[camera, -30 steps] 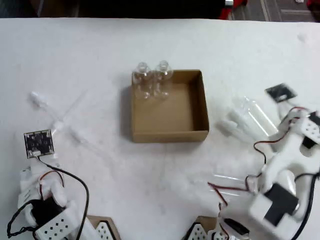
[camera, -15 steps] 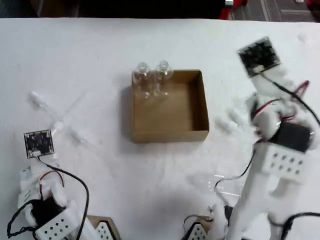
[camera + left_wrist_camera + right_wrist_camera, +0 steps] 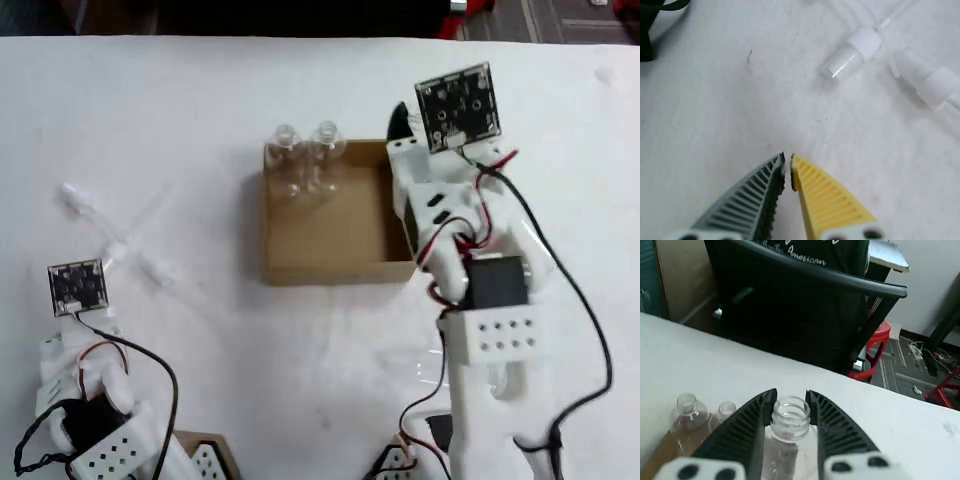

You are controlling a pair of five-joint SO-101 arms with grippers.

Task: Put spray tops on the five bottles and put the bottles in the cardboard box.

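- Over at the cardboard box (image 3: 340, 270), 2 clear bottles (image 3: 285, 160) stand upright side by side in the far corner on the left arm's side. Both have open necks with no tops on.
- Right arm is stretched out over the box's wall on its own side, with the right gripper (image 3: 790, 401) up near the far corner there.
- That pincer is pinching a 3rd bottle (image 3: 790, 422) by the neck, 1 black ribbed finger on each side. It's upright with the mouth open and no spray top on it either. Can't tell whether it's over the inside of the box or just outside the wall.
- From the right wrist camera, the 2 boxed bottles sit just beside the held one.
- Left arm is parked at the near edge of the white table (image 3: 200, 100), well apart from the box.
- Left gripper (image 3: 787, 164) is low over the table, its grey and yellow fingers pressed almost together with nothing between them.
- 3 white spray tops (image 3: 852, 52) lie on their sides near that gripper, dip tubes crossing, not touching it.
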